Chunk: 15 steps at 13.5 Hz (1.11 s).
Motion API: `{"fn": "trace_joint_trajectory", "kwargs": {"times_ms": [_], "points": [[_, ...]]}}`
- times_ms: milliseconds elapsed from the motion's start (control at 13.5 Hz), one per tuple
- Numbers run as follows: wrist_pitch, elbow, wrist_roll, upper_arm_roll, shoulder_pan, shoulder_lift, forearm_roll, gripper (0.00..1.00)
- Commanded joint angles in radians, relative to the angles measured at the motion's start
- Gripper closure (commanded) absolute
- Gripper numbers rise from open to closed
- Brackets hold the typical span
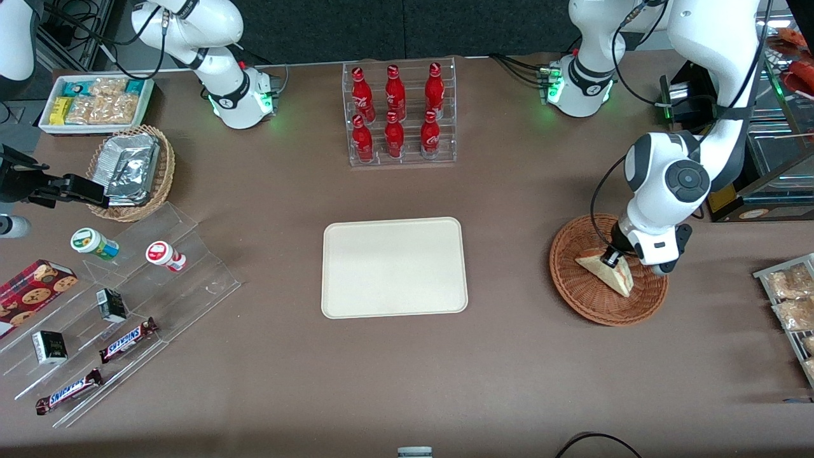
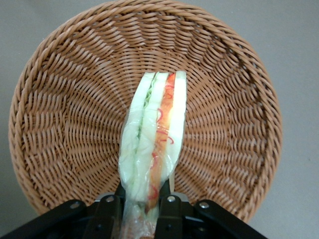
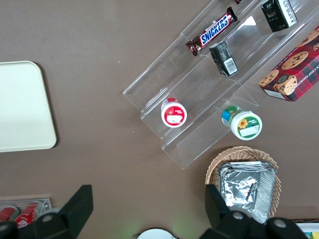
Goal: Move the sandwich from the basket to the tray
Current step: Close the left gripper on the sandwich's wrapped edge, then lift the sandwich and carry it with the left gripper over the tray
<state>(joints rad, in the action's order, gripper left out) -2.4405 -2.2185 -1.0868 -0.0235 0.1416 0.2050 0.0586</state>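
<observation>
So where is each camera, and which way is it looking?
Front view: high up facing the robots, looking down on the table; both arms show.
Left wrist view: on the working arm, looking down at the gripper pinching the sandwich over the basket.
Right wrist view: on the parked arm, its fingers showing.
The tray shows in the front and right wrist views.

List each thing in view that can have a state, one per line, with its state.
hand: over the basket, shut on the sandwich
sandwich: gripped at one end, standing on edge, wrapped in clear film
basket: on the table, holds only the sandwich
tray: flat on the table, nothing on it
cola bottles: six, upright in the clear rack, capped
</observation>
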Motion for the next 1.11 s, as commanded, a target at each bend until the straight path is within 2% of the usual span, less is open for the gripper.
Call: {"fn": "trace_joint_trajectory", "kwargs": {"times_ms": [0, 222, 370, 741, 889, 1037], "points": [[0.215, 0.13, -0.025, -0.007, 0.056, -0.021, 0.018, 1.0], [0.52, 0.329, -0.016, -0.007, 0.128, -0.041, 0.015, 1.0], [0.65, 0.465, -0.018, -0.007, 0.203, -0.015, 0.012, 1.0], [0.673, 0.617, 0.062, -0.006, 0.418, 0.083, 0.006, 1.0], [0.658, 0.67, 0.061, -0.006, 0.502, 0.164, 0.003, 1.0], [0.634, 0.794, 0.047, -0.006, 0.577, 0.293, -0.003, 1.0]]}}
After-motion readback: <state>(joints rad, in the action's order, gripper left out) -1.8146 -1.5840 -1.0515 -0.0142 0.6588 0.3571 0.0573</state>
